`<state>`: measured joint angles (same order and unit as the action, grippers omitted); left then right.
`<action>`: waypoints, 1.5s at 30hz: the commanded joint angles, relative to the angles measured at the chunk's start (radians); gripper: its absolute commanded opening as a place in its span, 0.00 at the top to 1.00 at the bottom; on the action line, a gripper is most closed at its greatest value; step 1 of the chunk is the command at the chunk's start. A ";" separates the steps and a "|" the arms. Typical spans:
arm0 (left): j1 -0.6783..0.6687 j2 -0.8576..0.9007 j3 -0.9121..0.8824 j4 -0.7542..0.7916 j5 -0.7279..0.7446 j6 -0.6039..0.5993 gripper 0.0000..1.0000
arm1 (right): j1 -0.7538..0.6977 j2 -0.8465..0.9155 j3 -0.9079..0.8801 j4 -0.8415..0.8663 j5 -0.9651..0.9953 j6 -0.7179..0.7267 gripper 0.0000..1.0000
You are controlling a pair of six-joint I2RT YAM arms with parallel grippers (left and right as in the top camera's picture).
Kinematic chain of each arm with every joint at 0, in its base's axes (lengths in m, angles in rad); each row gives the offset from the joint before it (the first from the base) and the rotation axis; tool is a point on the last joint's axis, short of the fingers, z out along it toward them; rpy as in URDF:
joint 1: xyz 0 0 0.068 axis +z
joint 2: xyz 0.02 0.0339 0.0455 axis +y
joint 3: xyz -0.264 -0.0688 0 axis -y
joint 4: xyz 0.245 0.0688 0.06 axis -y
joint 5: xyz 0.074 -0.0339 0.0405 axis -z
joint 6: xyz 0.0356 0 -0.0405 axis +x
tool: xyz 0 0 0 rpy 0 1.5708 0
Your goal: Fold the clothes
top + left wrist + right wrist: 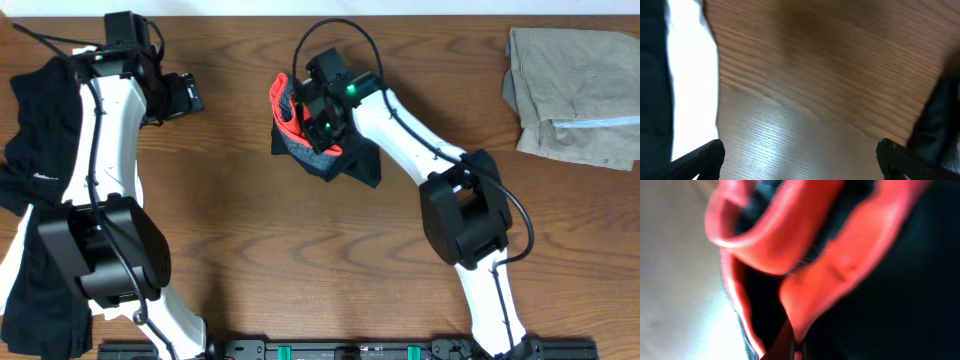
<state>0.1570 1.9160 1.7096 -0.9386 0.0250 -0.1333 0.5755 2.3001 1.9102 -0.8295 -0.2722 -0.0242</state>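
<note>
The black pants (357, 162) lie bunched at the table's middle back, their coral-red-edged waistband (284, 108) turned up on the left. My right gripper (314, 124) sits on top of the bundle. In the right wrist view it (797, 350) is shut on a fold of the red waistband edge (835, 260), with black cloth (900, 305) to the right. My left gripper (188, 95) hovers open over bare wood at the back left; its fingers (705, 157) stand wide apart with nothing between them. A pile of black and white garments (35, 180) lies at the left edge.
A folded taupe garment (572, 95) rests at the back right corner. The wooden table (250, 250) shows bare between the arms and along the front. Dark cloth (940, 115) shows at the right edge of the left wrist view.
</note>
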 commanded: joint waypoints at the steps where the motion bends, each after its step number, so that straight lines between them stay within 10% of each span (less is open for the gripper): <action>1: 0.043 -0.012 -0.012 -0.003 -0.030 0.008 0.02 | 0.039 0.002 0.035 0.034 -0.117 0.071 0.99; 3: 0.061 -0.012 -0.012 -0.003 -0.030 0.008 0.02 | 0.058 0.002 0.036 0.083 -0.125 0.120 0.98; 6: 0.081 -0.012 -0.012 -0.003 -0.030 0.008 0.02 | 0.095 0.002 0.035 0.150 -0.121 0.171 0.52; 10: 0.091 -0.012 -0.012 -0.002 -0.030 0.008 0.02 | 0.129 0.002 0.037 0.171 -0.107 0.174 0.28; 33: 0.091 -0.012 -0.012 0.012 -0.030 0.008 0.02 | -0.114 -0.003 0.208 -0.301 0.092 0.369 0.31; 45: 0.091 -0.012 -0.012 0.011 -0.030 0.008 0.02 | -0.159 -0.003 -0.012 -0.156 0.179 0.429 0.27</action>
<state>0.2466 1.9160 1.7092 -0.9260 0.0109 -0.1333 0.4332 2.3001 1.9327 -1.0050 -0.1287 0.3660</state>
